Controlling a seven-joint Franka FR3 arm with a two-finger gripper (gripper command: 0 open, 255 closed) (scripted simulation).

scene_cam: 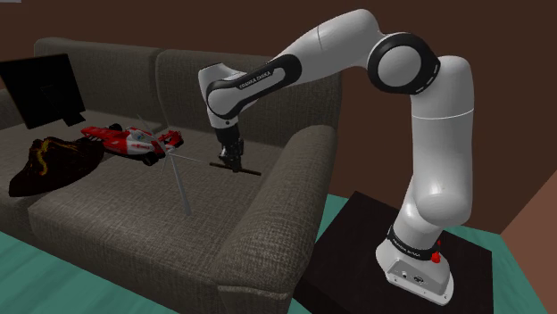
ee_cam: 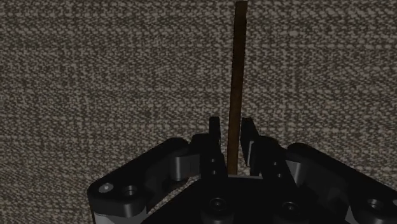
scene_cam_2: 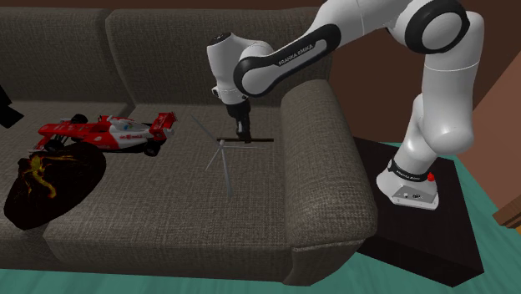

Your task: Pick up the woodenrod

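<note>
Wrist view: end effector (ee_cam: pixel 231 130) almost closed, fingers around but not yet clasping the dark wooden rod (ee_cam: pixel 238 63) | rod level, resting on the sofa (scene_cam: pixel 116 223) seat beside the armrest (scene_cam: pixel 295 165) near the stand | I would close the grip, then lift straight and slowly.

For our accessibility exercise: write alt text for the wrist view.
Black jaws stand around, not yet clasping, a thin brown rod that extends away from between them, over coarse grey-brown woven sofa fabric.

Thin dark-brown rod (ee_cam: pixel 237 76), level, lying between gripper (ee_cam: pixel 230 127) fingers, not yet clasped (on woven sofa seat (scene_cam: pixel 134 214)).
</note>
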